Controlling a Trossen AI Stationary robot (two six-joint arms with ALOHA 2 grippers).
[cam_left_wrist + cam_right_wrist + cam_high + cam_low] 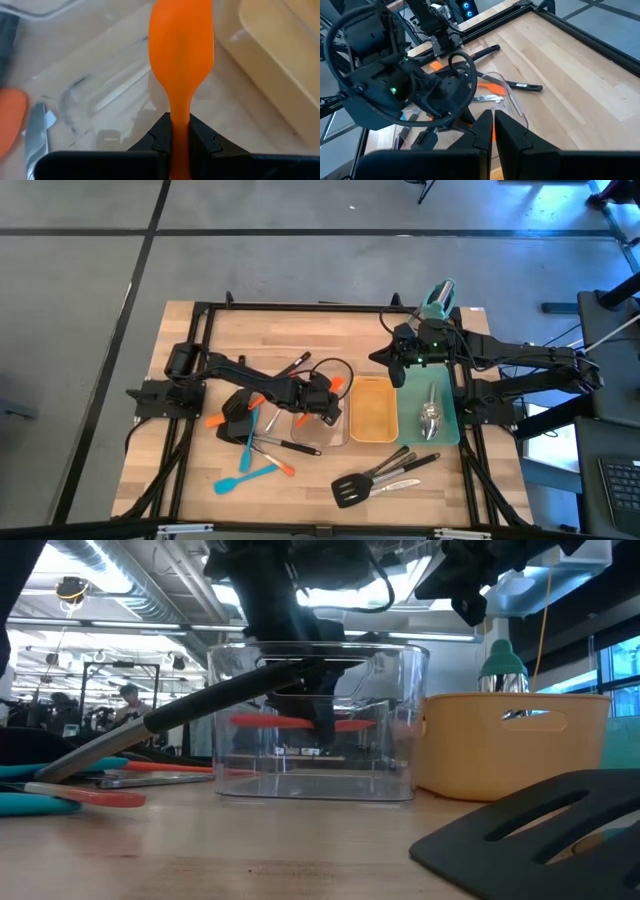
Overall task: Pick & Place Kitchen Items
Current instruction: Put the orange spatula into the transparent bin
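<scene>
The left gripper [180,134] is clamped on the handle of an orange spatula [181,55], holding it over the clear tray [320,430] near the table's centre, blade pointing toward about two o'clock. The right gripper [492,127], fingers pressed together and empty, hangs at about one o'clock, above the trays.

Grey floor [300,265], wooden table [290,320]
</scene>
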